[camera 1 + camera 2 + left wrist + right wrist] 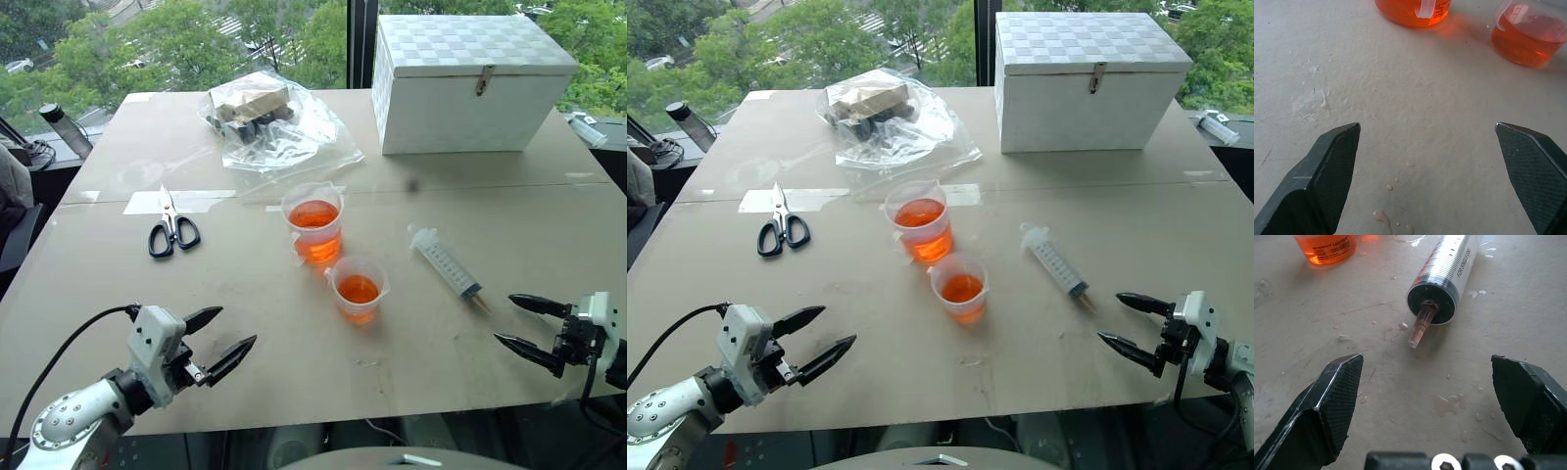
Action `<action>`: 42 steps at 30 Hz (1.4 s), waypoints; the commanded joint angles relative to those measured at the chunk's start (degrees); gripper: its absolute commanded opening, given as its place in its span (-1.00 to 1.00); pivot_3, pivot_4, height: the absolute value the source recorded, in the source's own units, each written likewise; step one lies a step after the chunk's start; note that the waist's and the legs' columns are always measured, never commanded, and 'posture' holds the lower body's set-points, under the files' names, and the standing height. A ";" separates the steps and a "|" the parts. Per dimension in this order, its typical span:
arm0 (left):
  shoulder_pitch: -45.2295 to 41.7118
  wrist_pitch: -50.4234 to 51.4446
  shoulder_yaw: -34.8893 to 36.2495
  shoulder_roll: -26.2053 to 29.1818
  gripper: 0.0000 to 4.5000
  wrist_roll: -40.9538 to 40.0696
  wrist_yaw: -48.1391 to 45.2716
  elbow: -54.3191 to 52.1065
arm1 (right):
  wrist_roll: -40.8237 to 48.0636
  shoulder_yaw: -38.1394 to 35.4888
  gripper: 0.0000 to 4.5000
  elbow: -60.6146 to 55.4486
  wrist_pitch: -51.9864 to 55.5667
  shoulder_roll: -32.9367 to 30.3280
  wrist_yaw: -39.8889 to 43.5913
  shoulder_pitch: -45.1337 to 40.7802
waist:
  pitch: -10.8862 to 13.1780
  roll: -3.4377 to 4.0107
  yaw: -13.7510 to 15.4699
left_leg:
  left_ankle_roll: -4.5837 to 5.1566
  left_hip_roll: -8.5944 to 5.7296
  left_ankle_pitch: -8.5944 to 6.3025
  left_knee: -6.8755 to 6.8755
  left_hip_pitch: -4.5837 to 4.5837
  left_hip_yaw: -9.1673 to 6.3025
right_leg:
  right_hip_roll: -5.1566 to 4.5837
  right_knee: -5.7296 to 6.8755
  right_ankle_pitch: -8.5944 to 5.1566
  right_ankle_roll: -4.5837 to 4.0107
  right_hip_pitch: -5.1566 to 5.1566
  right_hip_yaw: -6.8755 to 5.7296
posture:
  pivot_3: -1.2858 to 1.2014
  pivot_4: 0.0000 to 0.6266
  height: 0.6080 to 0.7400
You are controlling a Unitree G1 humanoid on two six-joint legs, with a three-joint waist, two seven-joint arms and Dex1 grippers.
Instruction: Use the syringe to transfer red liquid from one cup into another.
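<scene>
Syringe: you have one syringe (447, 267) lying flat on the table (245, 323), at about three o'clock from the cups, tip toward the right gripper (525, 324); nothing holds it.
Cups: two, touching or nearly so at mid-table; the taller cup (315, 223) sits at eleven o'clock from the shorter cup (358, 288).
Red liquid: both cups hold red liquid (358, 290), so some may already be moved; droplets spot the table near the syringe tip.
Progress: you cannot tell how much is left to transfer.
Grippers: two; left gripper (228, 339) and right gripper both spread wide and empty, near the table's front edge.
Others: one pair of scissors (170, 231), one plastic bag (269, 122), one white box (470, 83).
</scene>
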 commanded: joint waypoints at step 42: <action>-23.44 8.37 2.37 19.06 1.00 -20.00 -12.75 -2.51 | 0.56 20.49 0.98 -26.45 54.34 -24.90 -14.50 -36.23 | 0.18 0.28 -0.25 | -0.01 0.00 -0.01 -0.05 -0.24 -0.04 | -0.03 -0.10 0.03 -0.04 -0.33 -0.03 | 0.03 -0.52 1.00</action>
